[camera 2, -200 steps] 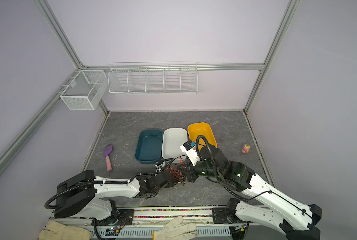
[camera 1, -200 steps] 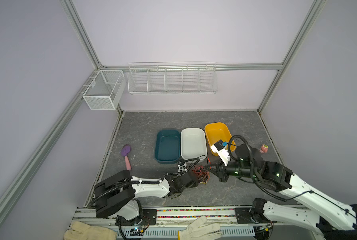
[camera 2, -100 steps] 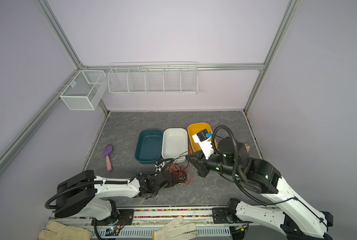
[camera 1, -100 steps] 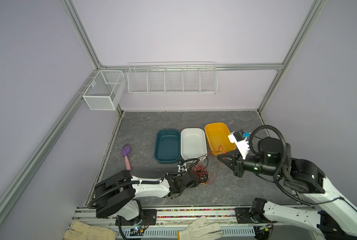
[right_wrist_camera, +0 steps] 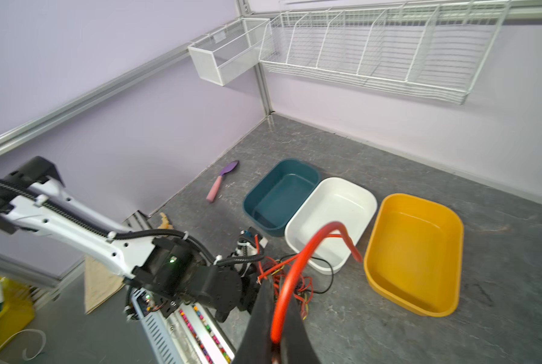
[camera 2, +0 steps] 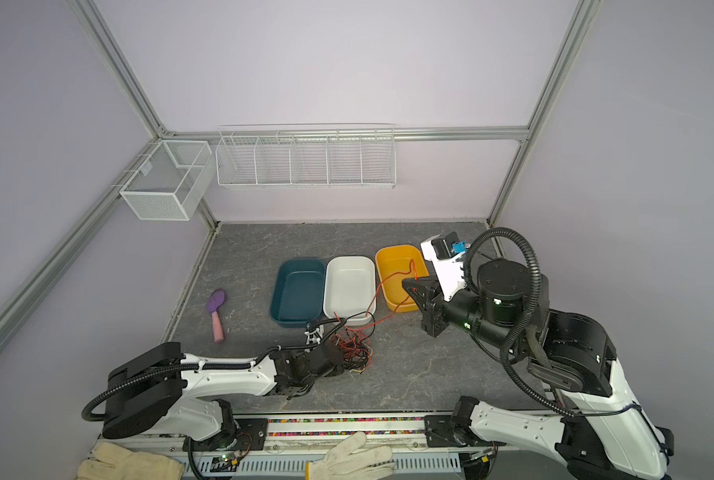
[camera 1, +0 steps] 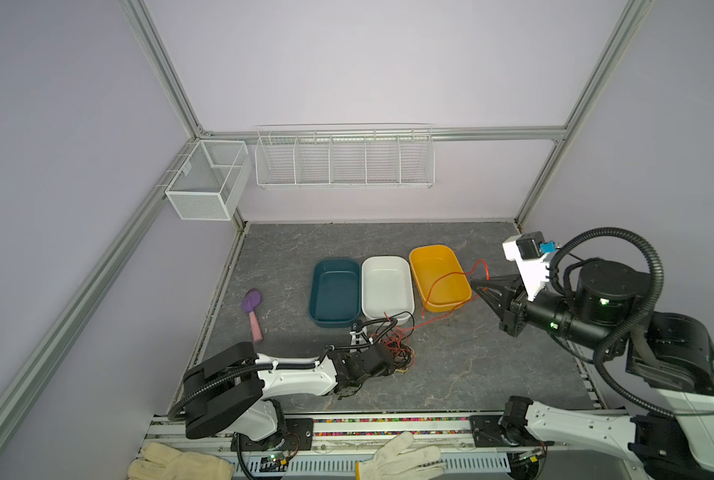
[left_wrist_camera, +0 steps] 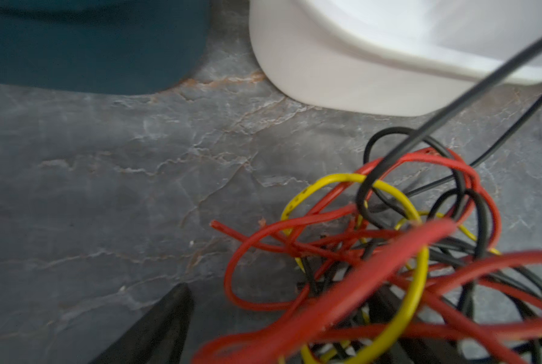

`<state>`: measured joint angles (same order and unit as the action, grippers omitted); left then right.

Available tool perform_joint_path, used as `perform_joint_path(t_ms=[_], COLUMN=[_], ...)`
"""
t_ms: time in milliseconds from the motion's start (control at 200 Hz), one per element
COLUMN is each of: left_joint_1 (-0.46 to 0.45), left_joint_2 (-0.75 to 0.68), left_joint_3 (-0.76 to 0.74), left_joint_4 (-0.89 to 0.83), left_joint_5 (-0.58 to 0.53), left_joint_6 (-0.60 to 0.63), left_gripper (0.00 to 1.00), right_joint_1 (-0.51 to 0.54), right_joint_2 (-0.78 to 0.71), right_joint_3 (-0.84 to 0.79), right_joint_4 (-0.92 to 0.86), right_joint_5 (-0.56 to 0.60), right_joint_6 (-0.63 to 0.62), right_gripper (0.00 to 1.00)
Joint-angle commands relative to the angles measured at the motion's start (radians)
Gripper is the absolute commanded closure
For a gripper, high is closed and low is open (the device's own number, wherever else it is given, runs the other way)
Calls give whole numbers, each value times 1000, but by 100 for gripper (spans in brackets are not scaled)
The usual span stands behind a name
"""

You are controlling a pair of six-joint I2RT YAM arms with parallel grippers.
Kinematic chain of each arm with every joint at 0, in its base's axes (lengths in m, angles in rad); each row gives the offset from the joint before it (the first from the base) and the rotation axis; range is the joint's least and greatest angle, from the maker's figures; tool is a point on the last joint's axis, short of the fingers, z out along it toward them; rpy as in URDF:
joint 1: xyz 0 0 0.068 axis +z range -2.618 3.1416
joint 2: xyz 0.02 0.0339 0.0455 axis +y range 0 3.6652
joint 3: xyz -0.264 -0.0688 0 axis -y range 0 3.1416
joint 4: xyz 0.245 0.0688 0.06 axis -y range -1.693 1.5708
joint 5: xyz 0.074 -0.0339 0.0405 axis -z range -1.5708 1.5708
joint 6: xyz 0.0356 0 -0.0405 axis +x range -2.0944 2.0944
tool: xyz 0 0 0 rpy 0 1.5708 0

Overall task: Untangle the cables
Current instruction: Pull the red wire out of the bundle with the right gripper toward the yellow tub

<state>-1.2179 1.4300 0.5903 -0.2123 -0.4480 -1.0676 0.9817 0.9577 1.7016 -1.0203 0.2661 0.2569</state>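
Cables (camera 1: 392,351): thin red, black and yellow wires, knotted in a loose heap on the table (camera 1: 471,365), just off the near short end of the white tub (camera 1: 386,259), with a black loop reaching up towards that tub's wall.

One red cable (camera 1: 451,274) drawn out of the heap, rising past the white tub's right near corner and arching over the yellow tub (camera 1: 432,249) next to it. Pinched in the right gripper (camera 1: 478,287), jaws clamped tight on it a little short of its free end, in the air beyond the yellow tub from the white one.

Left gripper (left_wrist_camera: 279,293) low at the heap, on the side away from the white tub. Fingers spread wide, clamped on nothing, a few strands draped over one of them.

Probably very light and limp, yet springy enough to keep loops. Smooth insulation, likely to slip through a weak pinch and to snag at crossings. Best taken on a single strand near a free end, with the heap pinned so as not to drag along whole.

Glossy plastic tubs, rounded rectangles: teal tub (camera 1: 334,262) touching the white tub's left side, yellow on its right. Matte dark-grey, stone-veined tabletop. Purple-headed, pink-handled utensil (camera 1: 252,307) well left of the white tub, past the teal one.
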Motion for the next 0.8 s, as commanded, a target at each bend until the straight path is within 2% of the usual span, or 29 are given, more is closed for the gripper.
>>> perform_joint_path(t_ms=[0,120,370,500,685,795], left_joint_1=[-2,-2,-2,4,42,86], left_joint_2=[-64,-148,-330,-404,-486,-503], left_joint_3=[-4,-6,11,55,114,202], left_joint_4=[-78,-95,-142,-229,-290,-398], left_joint_5=[-24,-43,-110,-152,-148,-192], left_joint_6=[-25,-25,120,174,301,375], left_gripper=[12,9,2,1,1,1], right_joint_1=[-29,-94,-281,-325,-372,-393], right_joint_2=[11,34,68,89,124,151], right_joint_3=[2,-4,-39,-45,-56,-56], right_joint_4=[-11,-17,11,29,51,54], right_joint_5=[110,89,-69,-109,-147,-129], right_joint_6=[-64,-63,-55,-37,-28,-26], right_gripper=[93,94,94,94,93,94])
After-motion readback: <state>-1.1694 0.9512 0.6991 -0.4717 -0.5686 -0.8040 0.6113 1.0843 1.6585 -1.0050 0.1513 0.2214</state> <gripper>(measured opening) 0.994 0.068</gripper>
